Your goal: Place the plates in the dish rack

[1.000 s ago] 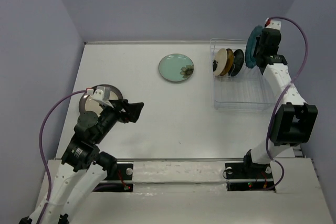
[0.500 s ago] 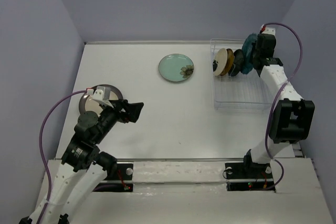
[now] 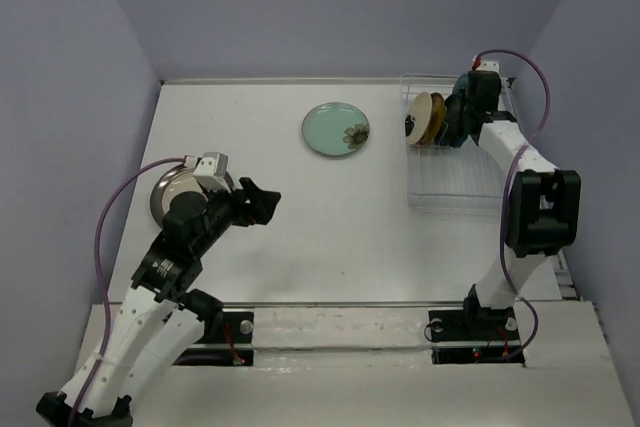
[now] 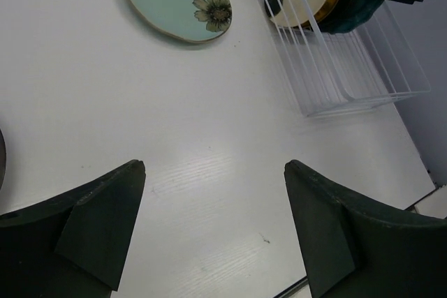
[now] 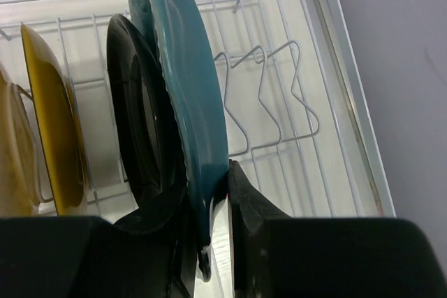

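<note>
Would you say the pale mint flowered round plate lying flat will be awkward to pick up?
Probably: the pale mint plate lies flat, so its low rim offers little to pinch. Its glazed surface looks slippery, and it seems rigid, likely breakable.

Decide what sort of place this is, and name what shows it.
Probably a robot test cell, not a kitchen: a white table boxed in by plain walls, left arm and right arm bolted at its near edge, a dish rack and plates as props.

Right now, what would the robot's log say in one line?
right fingers: shut on teal plate, upright at dish rack beside black plate | left fingers: open, empty | on table: mint plate, grey-rimmed plate
</note>
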Controlling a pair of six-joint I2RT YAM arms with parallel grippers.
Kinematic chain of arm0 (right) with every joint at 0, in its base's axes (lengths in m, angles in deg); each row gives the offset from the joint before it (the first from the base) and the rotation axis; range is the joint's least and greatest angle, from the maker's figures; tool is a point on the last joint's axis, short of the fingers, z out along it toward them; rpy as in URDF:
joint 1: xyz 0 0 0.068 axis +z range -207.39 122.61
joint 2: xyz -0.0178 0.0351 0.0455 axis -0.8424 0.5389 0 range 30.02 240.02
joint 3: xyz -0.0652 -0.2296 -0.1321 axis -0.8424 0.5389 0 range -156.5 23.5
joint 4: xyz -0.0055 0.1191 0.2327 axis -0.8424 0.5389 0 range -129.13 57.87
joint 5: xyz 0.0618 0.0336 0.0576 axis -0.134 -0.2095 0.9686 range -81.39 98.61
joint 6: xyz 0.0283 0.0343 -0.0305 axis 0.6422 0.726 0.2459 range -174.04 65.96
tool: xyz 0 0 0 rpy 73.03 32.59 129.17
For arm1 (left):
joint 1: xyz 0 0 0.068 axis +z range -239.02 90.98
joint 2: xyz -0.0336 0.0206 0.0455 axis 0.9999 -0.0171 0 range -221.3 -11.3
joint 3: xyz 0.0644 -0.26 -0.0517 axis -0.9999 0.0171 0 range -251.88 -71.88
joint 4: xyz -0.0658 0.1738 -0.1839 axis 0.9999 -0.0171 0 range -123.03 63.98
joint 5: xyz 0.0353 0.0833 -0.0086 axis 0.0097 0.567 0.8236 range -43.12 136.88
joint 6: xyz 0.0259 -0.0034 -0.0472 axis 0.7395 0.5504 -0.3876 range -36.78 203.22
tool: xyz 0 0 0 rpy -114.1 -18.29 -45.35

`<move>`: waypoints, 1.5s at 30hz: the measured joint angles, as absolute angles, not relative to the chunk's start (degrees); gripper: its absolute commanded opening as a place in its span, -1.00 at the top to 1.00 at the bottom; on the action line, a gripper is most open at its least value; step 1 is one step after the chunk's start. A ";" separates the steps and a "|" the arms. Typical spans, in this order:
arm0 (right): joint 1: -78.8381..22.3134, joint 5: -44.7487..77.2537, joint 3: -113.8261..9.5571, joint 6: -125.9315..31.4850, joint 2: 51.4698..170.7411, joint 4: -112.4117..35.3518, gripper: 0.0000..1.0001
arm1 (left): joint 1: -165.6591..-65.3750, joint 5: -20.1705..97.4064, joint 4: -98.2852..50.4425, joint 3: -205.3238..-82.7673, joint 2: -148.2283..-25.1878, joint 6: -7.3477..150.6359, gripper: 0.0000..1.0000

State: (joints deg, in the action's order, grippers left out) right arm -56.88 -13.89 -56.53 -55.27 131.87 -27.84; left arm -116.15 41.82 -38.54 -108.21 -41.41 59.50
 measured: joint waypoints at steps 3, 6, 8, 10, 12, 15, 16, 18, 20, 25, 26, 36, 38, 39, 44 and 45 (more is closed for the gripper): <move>-56.53 -15.20 -56.42 -53.24 131.87 -28.12 -0.26 | -115.93 40.97 -36.81 -108.28 -44.58 57.33 -0.72; -56.44 -16.95 -56.44 -50.22 131.69 -28.49 -0.66 | -115.91 40.01 -32.11 -108.34 -49.63 53.68 -0.64; -56.44 -17.58 -56.62 -48.13 131.47 -28.21 -0.80 | -115.91 39.37 -28.35 -108.39 -54.48 50.91 -0.62; -56.44 -18.11 -56.70 -45.48 130.77 -27.29 -0.83 | -115.89 38.91 -24.70 -108.69 -60.08 48.09 -0.61; -56.44 -18.52 -56.68 -42.84 129.13 -26.11 -0.88 | -115.91 38.80 -20.81 -108.89 -66.61 45.36 -0.61; -56.44 -18.59 -55.52 -39.25 124.94 -25.21 -0.88 | -115.91 39.92 -16.29 -109.94 -75.94 41.88 -0.62; -56.44 -18.52 -53.86 -37.72 121.81 -25.02 -0.88 | -115.91 40.29 -15.13 -110.66 -78.68 41.12 -0.63; -56.44 -17.89 -50.72 -34.64 115.63 -24.84 -0.88 | -115.91 41.29 -12.97 -113.57 -85.85 39.26 -0.62; -56.44 -16.86 -47.59 -32.65 110.25 -26.24 -0.87 | -115.91 42.06 -11.28 -118.22 -93.84 38.06 -0.62; -56.44 -11.07 -36.03 -28.45 95.21 -29.21 -0.82 | -115.89 44.29 -9.25 -132.02 -111.05 36.96 -0.55; -56.44 -9.06 -34.10 -27.78 92.94 -29.87 -0.81 | -115.85 44.92 -9.21 -134.86 -114.43 36.72 -0.54; -56.44 9.45 -22.10 -22.47 79.87 -33.65 -0.80 | -114.43 53.08 -11.79 -155.71 -135.90 35.76 -0.40; -56.37 11.79 -21.32 -22.03 79.06 -33.85 -0.80 | -113.84 53.21 -11.44 -155.93 -136.18 34.62 -0.40; -56.15 12.82 -20.97 -21.88 78.75 -34.02 -0.80 | -113.51 53.21 -11.24 -155.80 -136.18 33.88 -0.40; -56.09 15.90 -20.44 -21.33 78.51 -34.28 -0.78 | -112.52 52.90 -5.75 -151.75 -135.05 31.41 -0.46; -56.07 16.23 -20.44 -21.24 78.54 -34.50 -0.78 | -112.52 52.77 -5.16 -150.40 -134.06 31.48 -0.51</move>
